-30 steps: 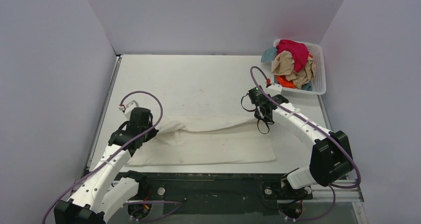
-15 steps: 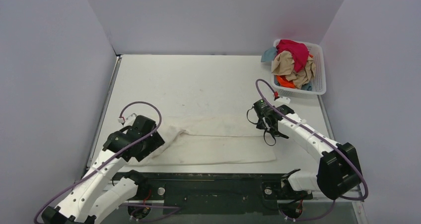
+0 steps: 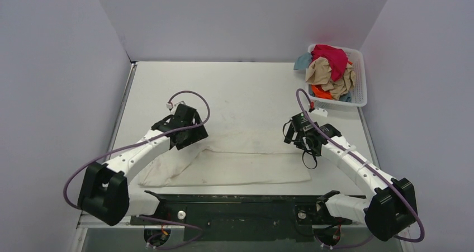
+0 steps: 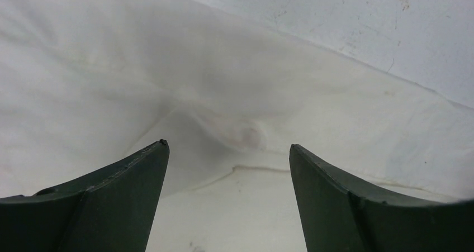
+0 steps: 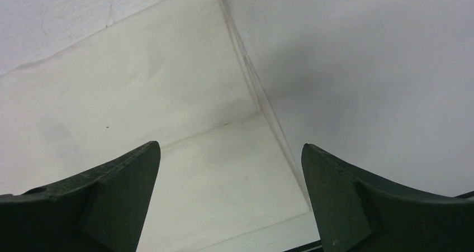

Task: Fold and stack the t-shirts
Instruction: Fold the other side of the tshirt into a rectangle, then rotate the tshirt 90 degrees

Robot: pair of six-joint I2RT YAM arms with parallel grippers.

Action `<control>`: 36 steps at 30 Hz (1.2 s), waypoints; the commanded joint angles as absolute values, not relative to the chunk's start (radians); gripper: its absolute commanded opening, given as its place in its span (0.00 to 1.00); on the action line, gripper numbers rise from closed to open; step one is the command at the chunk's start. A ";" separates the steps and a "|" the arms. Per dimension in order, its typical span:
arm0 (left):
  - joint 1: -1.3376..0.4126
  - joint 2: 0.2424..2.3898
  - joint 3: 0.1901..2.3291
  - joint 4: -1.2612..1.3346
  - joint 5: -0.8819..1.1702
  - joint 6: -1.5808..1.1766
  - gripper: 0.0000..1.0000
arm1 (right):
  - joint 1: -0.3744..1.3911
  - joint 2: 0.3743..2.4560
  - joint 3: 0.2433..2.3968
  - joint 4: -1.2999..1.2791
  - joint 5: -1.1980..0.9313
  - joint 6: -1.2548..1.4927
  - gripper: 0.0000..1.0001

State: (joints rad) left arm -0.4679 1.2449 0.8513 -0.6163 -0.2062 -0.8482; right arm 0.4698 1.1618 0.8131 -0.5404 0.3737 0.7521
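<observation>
A large cream-white t-shirt [image 3: 240, 165] lies folded into a long flat band near the table's front edge. Above its left upper part hovers my left gripper [image 3: 190, 140], open, with nothing between its fingers. The left wrist view shows that gripper [image 4: 226, 146] over a wrinkled fold of the shirt [image 4: 112, 84]. My right gripper [image 3: 307, 148] is open and empty over the shirt's right end. In the right wrist view, this gripper [image 5: 230, 144] is above the shirt's hemmed right edge [image 5: 167, 95]. More t-shirts are heaped at the back right: magenta-red [image 3: 331, 56], tan [image 3: 330, 74], orange [image 3: 320, 91] and pale blue [image 3: 302, 61].
A white slatted basket [image 3: 362, 79] at the back right corner holds the heap of shirts. The pale table [image 3: 235, 90] is walled on the left, back and right. A black rail [image 3: 240, 207] with the arm bases runs along the near edge.
Both grippers opened and let go of the cream-white shirt, whose lifted edge now lies flat. The left arm swung up and to the right; the right gripper drifted slightly nearer.
</observation>
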 commanded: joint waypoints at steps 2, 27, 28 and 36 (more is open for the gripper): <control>-0.449 1.412 0.879 -0.325 -0.076 -0.751 0.90 | 0.457 1.137 0.768 -0.513 0.325 0.717 0.92; -0.390 1.920 1.207 -0.318 -0.097 -0.721 0.93 | 0.521 1.445 0.576 -0.170 -0.045 0.659 0.82; -0.397 1.983 1.307 -0.315 -0.086 -0.706 0.93 | 0.564 1.399 0.552 -0.171 -0.056 0.682 0.82; -0.467 2.423 1.970 -0.315 0.140 -0.674 0.94 | 0.921 1.362 0.519 -0.096 -0.174 0.770 0.82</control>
State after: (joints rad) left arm -0.4194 2.2509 1.7439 -0.3428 -0.0078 -0.6975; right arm 0.8036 1.2812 0.5381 -0.0467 0.0158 0.6823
